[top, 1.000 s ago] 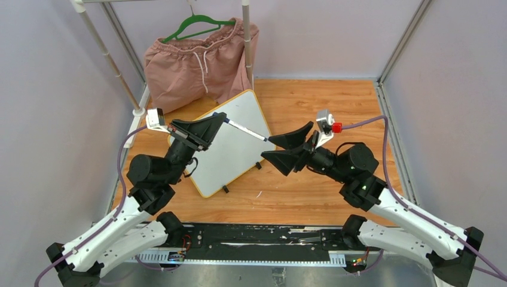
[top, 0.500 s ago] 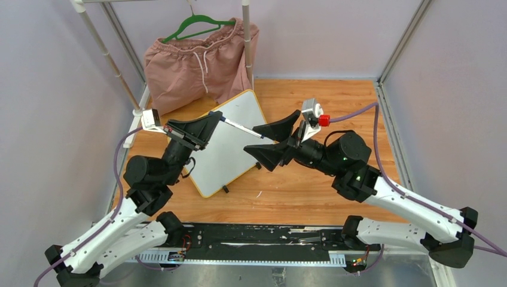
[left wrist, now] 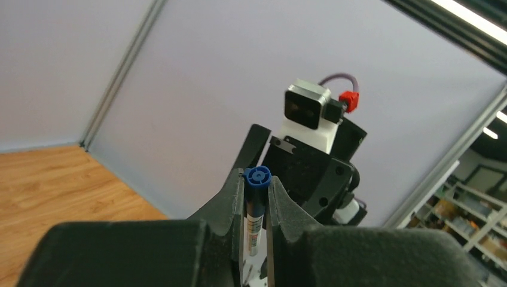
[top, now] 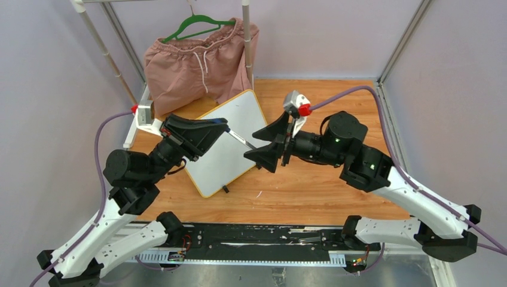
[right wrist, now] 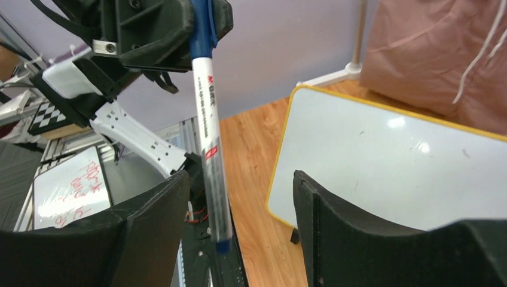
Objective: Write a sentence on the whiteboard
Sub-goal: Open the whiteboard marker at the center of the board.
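The whiteboard [top: 230, 149] lies on the left half of the desk [top: 335, 101], turned diagonally. One corner points at the far edge beside the pink shorts [top: 200, 63], and its two black feet sit on the side facing the near right. It has a thin yellow-orange rounded frame around a glossy white face, and my right wrist camera shows glare spots and a few faint specks on it. My left gripper [top: 225, 124] is clamped on a marker [top: 240, 136]. Its blue upper section is pinched between my fingers [left wrist: 236, 191], and its white barrel with a red mark slants out over the board. My right gripper [top: 257, 143] is spread wide, with the marker's free blue end hanging between its two jaws, closer to one pad (I cannot tell whether that pad touches it). A second ago my right jaws sat just off the marker's tip, further toward the desk's right side. They have since slid left along the barrel, so they now straddle it. My left arm has swung its elbow out toward the left edge. The board has not shifted.
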